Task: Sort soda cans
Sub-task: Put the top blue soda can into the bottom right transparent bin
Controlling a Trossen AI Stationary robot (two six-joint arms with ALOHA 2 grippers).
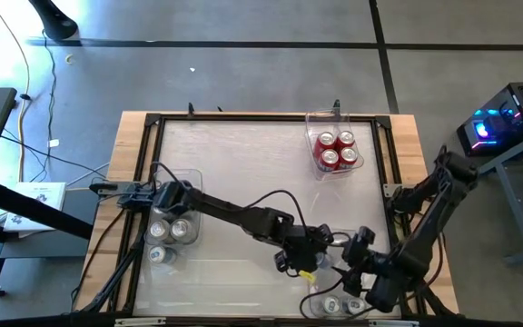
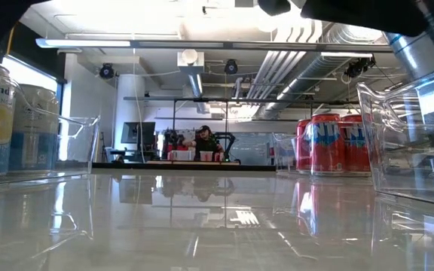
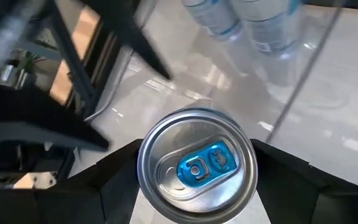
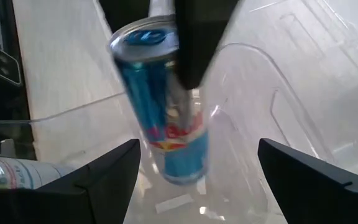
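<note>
A slim blue soda can (image 4: pixel 160 106) with a silver top and blue tab (image 3: pixel 197 165) sits between the fingers of my left gripper (image 1: pixel 305 262) near the table's front edge, right of centre. Its lower end hangs in the air above a clear bin (image 4: pixel 272 93). My right gripper (image 4: pixel 199 144) stands open just to the right, pointing at the can and touching nothing. Silver cans (image 1: pixel 171 229) stand in a bin at the left, red cans (image 1: pixel 336 150) in a bin at the far right. My left gripper has the blue can between its two fingers, which lie against the can's side wall just under the top rim (image 3: pixel 143 177). The fingers (image 4: pixel 194 43) come slanting down from above and from the left. The can is held tilted, its top facing the wrist.
More cans (image 1: pixel 334 305) lie in the clear bin at the front right, right under both grippers. Both arms crowd this corner. The middle of the table (image 1: pixel 243 154) carries nothing. A black frame (image 1: pixel 152 123) rims the table.
</note>
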